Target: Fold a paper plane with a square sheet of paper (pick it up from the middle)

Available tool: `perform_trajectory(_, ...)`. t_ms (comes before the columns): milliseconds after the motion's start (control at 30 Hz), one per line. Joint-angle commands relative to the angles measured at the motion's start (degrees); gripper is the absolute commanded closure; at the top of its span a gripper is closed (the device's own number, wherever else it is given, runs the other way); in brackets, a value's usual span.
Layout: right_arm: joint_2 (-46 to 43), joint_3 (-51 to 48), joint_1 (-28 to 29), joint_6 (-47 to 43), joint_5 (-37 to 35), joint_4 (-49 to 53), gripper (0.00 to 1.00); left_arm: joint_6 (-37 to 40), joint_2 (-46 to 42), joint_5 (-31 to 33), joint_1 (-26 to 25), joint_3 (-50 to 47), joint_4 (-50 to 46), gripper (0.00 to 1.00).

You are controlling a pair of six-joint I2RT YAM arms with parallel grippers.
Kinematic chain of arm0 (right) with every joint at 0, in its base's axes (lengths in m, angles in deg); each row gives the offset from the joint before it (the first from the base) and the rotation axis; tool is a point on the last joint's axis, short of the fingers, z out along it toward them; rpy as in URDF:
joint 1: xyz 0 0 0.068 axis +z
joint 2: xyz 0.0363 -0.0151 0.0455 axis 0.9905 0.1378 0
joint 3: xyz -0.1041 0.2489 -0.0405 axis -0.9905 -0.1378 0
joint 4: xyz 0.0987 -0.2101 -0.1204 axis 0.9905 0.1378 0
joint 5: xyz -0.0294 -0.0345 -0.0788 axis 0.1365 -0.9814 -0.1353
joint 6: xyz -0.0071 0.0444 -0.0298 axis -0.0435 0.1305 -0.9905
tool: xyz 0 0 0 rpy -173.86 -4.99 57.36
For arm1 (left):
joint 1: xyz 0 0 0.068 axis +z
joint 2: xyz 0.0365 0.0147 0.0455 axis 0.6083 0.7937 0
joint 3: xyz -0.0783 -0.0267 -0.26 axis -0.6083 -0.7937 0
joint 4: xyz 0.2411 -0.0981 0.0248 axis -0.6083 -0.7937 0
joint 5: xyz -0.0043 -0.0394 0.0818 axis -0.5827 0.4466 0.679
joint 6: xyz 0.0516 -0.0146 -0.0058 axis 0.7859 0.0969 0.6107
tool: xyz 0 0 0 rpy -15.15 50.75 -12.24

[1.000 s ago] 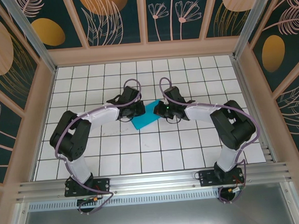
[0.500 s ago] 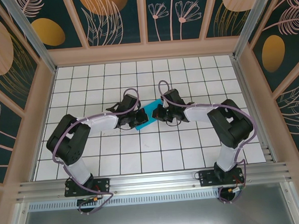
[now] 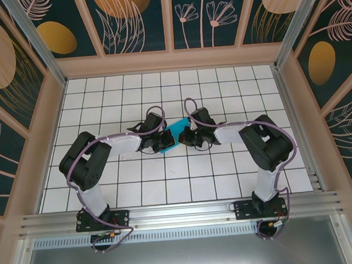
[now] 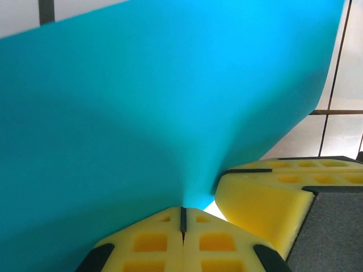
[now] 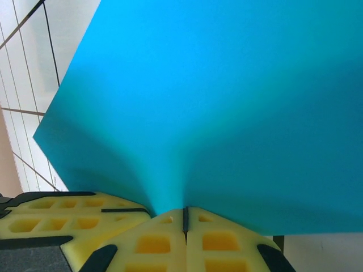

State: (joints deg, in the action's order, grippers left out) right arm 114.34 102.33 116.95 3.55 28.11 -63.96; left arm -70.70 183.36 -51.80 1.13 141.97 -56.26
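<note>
Teal-blue square sheet of paper (image 3: pixel 175 134) was found near the centre of the top view, lifted off the white gridded table (image 3: pixel 167 175) and pinched between the two grippers. On its left side, the left gripper (image 3: pixel 166 142) was closed on the sheet's lower left part. On its right side, the right gripper (image 3: pixel 186 136) was closed on the opposite part, so that the two grippers were brought near each other with only a narrow strip of paper seen between them.

In the left wrist view, the sheet (image 4: pixel 142 107) was spread over most of the frame, and the left gripper (image 4: pixel 182 220) was seen at the bottom centre with its yellow pads pressed together on the paper's edge. A yellow pad of the right gripper (image 4: pixel 266 195) was seen just beside it, at the lower right.

In the right wrist view, the left gripper's yellow pads (image 5: pixel 68 218) were seen at the lower left. The sheet (image 5: pixel 215 102) was fanned upward from the bottom centre, where the right gripper (image 5: pixel 185 220) was clamped on its edge.
</note>
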Motion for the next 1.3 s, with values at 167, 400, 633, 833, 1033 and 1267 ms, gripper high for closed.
perform_trajectory(167,2.4,0.4,0.3,-0.5,-0.5,0.8,1.0,-0.3,1.8,-1.6,-0.1,0.5,1.2,1.0)
perform_trajectory(400,2.4,0.5,0.3,-1.1,0.0,1.2,1.0,0.0,2.7,-2.9,-0.2,1.4,1.8,1.0)
perform_trajectory(633,2.2,1.0,0.2,-2.0,-0.3,1.8,1.0,0.1,3.8,-2.3,-0.2,0.2,0.7,1.0)
perform_trajectory(833,2.3,2.2,0.2,-2.5,-1.6,3.1,1.0,0.2,3.0,-1.0,-0.2,-1.6,-1.3,1.0)
perform_trajectory(1033,3.1,4.0,-0.3,-3.0,-5.9,7.1,1.0,-0.1,2.9,0.0,-0.2,-3.0,-2.3,1.0)
perform_trajectory(1267,2.6,2.7,-3.1,-3.6,-8.0,8.1,1.0,-1.0,2.6,0.8,-0.3,-4.2,-2.2,1.0)
